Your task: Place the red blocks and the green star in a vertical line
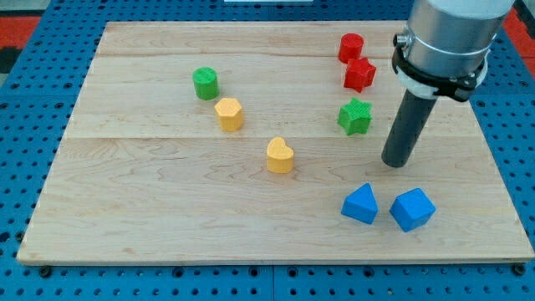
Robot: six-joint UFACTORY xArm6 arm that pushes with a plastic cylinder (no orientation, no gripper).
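A: Progress? The red cylinder [351, 47], red star [359, 74] and green star [354, 116] are seen stacked top to bottom near the view's upper right, the two reds touching, the green star slightly apart below. The line is judged nearly done; only minor straightening may be left.

B: Noted. My tip [396, 162] is placed right of and just below the green star, not touching. No gripper is fitted, so nothing is held. No containers are seen on the table [150, 217].

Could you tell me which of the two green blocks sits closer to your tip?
The green star, just left of my tip and below the two red blocks. The green cylinder sits far off toward the view's left.
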